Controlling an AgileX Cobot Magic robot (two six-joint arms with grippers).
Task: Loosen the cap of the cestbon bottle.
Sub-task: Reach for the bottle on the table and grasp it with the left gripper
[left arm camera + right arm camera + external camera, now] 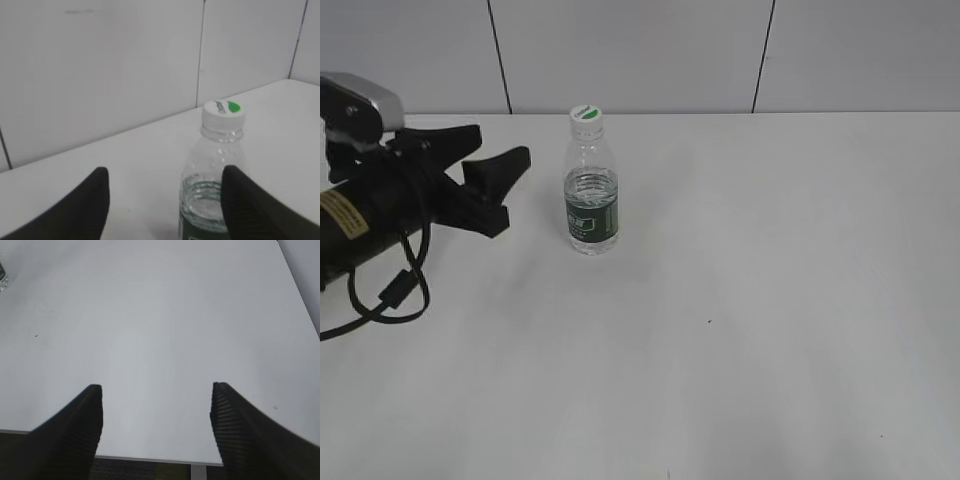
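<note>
The cestbon bottle (591, 190) stands upright on the white table, clear with a dark green label band, its white cap (586, 115) with a green leaf mark on top. My left gripper (502, 148) is open and empty, to the left of the bottle at about neck height, apart from it. In the left wrist view the bottle (212, 190) shows ahead, just inside the right finger, with the cap (223, 114) above the open jaws (165, 187). My right gripper (156, 400) is open and empty over the table's near edge; it is out of the exterior view.
The white table (770, 300) ends at a tiled wall (640, 50) close behind the bottle. A black cable (390, 290) hangs from the left arm in a loop. The table's front edge (150, 459) lies under the right gripper. The bottle's base shows at the right wrist view's top left (2, 280).
</note>
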